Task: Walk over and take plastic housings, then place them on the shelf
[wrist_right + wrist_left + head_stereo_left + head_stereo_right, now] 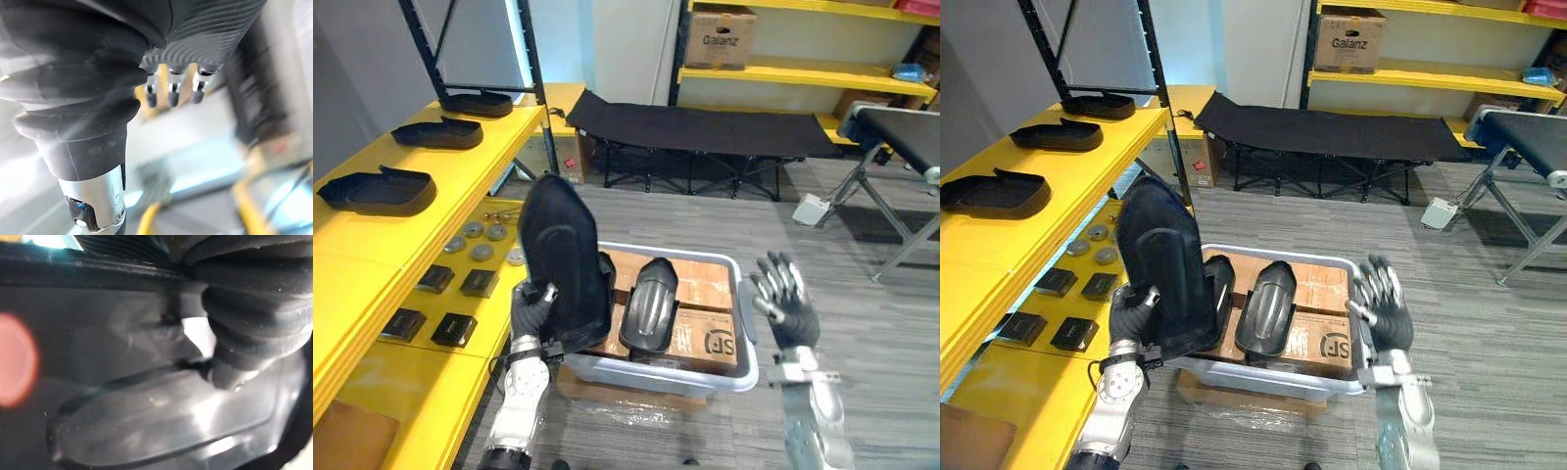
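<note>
Housings (377, 191) lie spaced along the shelf (460, 162), with gaps between; the left hand (530, 311) clasps the upright housing (563, 255) by its lower edge, held high, apparently to clear the bin (729, 377); inside, two spare housings lean on boxes (705, 289); the right hand (790, 305) hovers beside, fingers spread, empty.

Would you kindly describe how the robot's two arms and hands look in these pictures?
The left arm and right arm are silver-grey, jointed segments. The left hand and right hand wear a dark ribbed cover over wrist and back. The right hand's silver fingers end in dark tips.
</note>
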Available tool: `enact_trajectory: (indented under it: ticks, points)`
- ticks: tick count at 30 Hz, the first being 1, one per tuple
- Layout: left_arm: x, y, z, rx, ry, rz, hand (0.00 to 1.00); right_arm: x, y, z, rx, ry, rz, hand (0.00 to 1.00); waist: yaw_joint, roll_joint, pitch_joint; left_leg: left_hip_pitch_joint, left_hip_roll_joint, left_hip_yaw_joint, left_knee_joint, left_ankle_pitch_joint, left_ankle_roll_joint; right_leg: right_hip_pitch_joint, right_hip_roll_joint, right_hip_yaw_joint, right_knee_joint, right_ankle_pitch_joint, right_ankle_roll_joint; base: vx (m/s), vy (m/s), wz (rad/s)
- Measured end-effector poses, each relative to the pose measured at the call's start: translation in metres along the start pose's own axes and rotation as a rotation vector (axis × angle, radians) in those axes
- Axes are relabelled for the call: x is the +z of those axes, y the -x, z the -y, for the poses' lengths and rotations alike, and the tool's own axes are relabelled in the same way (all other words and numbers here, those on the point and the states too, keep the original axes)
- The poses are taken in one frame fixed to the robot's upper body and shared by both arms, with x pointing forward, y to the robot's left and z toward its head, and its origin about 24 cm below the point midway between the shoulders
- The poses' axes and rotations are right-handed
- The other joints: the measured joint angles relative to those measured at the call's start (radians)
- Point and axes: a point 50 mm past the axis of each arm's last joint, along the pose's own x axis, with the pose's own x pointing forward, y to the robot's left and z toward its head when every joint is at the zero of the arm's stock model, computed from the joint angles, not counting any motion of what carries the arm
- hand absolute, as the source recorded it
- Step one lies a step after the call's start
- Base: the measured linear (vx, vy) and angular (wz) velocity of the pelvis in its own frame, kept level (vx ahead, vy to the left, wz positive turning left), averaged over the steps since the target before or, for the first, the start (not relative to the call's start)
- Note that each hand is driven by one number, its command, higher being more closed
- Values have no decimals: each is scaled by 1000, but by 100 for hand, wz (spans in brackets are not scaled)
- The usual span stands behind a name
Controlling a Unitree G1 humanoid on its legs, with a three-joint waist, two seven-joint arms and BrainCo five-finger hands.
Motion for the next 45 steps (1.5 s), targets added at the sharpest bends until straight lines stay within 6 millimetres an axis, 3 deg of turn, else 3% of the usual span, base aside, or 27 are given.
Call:
enact_trajectory:
  ticks: [4, 8, 16, 19, 21, 24, 25, 27, 32, 35, 38, 40, 41, 42, 43, 44, 45]
  points:
    - [11, 12, -3, -11, 184, 35, 100, -12, 19, 32, -220, 159, -70, 0, -10, 10, -7, 0, 0, -3, 0, -2, 0, 1, 0, 0, 3, -6, 3, 0, 0, 0]
    - [21, 18, -7, -30, 251, 73, 100, -15, 22, 33, -255, 161, -62, 0, -7, 19, -12, 0, 0, -10, 0, -2, 0, 1, 0, -2, 11, -12, 5, -7, 1, 4]
    - [45, 18, -8, -44, 293, 172, 100, -22, 9, 8, -145, 171, -76, 0, 31, 19, -11, -24, -15, -89, 0, -1, 2, 14, -15, -62, 46, -44, 17, -14, 8, 29]
    - [55, 18, -10, -38, 296, 215, 100, -20, -8, -11, -72, 196, -42, 0, 51, 17, 0, -42, -33, -153, 0, 11, 14, 34, -29, -116, 78, -72, 29, 10, 1, 63]
    - [55, 18, -11, -46, 290, 220, 100, -17, -11, -12, -79, 200, -25, 0, 42, 16, 1, -77, -53, -259, 0, 18, 23, 36, -6, -59, 146, -166, 33, 12, -60, 123]
    - [57, 17, -14, -65, 278, 234, 100, -15, -9, -8, -115, 204, -7, 0, 37, 2, 7, -111, -89, -390, 0, 40, 32, 39, 38, 22, 221, -272, 7, 65, -137, 145]
    - [57, 16, -18, -60, 271, 238, 100, -13, -11, -9, -117, 203, 6, 0, 60, 0, 9, -123, -94, -418, 1, 44, 26, 38, 36, -8, 237, -280, -1, 87, -86, 84]
    - [58, 15, -25, -44, 264, 244, 100, -9, -17, -15, -99, 200, 32, 0, 70, -3, 17, -137, -106, -476, 6, 62, 17, 64, 37, -63, 244, -281, -4, 110, -57, 85]
    - [60, 24, -39, 15, 298, 241, 100, 0, -40, -43, -2, 227, 98, 0, 100, -9, 52, -126, -114, -505, 6, 62, 17, 95, 39, -62, 236, -287, -14, 27, -29, 27]
    - [56, 30, -43, 51, 320, 220, 100, 1, -44, -53, 21, 218, 112, 0, 103, 1, 77, -121, -118, -523, 6, 60, 19, 108, 40, -76, 240, -303, -20, -82, -28, 16]
    - [51, 35, -47, 86, 329, 197, 100, 0, -42, -49, 6, 222, 102, 0, 98, 12, 93, -124, -121, -540, 6, 71, 26, 126, 42, -122, 253, -325, -28, -92, -44, 52]
    - [51, 35, -44, 66, 343, 199, 100, -1, -33, -34, -50, 235, 86, 0, 69, 12, 93, -159, -119, -450, 4, 76, 106, 163, 38, -230, 255, -329, -21, -29, -54, 150]
    - [52, 33, -40, 28, 351, 208, 100, 3, -26, -21, -104, 245, 94, 0, 52, 10, 95, -185, -117, -343, 7, 58, 196, 193, 34, -313, 240, -324, -15, 6, -48, 187]
    - [53, 31, -37, 8, 355, 213, 100, 7, -23, -15, -136, 251, 104, 0, 45, 10, 98, -199, -115, -279, 20, 37, 241, 207, 31, -348, 234, -322, -11, 0, -42, 227]
    - [53, 28, -29, -38, 369, 218, 100, 15, -19, -3, -196, 263, 131, 0, 36, 21, 117, -232, -103, -144, 80, -23, 320, 243, 30, -404, 227, -315, -14, -24, -6, 208]
    - [51, 26, -22, -75, 396, 208, 100, 23, -15, 7, -247, 275, 159, 0, 34, 33, 129, -246, -78, -20, 128, -89, 319, 274, 29, -439, 219, -311, -17, -15, 23, 186]
    - [50, 27, -21, -82, 403, 202, 100, 25, -14, 9, -259, 281, 166, 0, 37, 28, 133, -250, -68, 41, 144, -111, 288, 283, 19, -448, 209, -312, -17, 1, 63, 118]
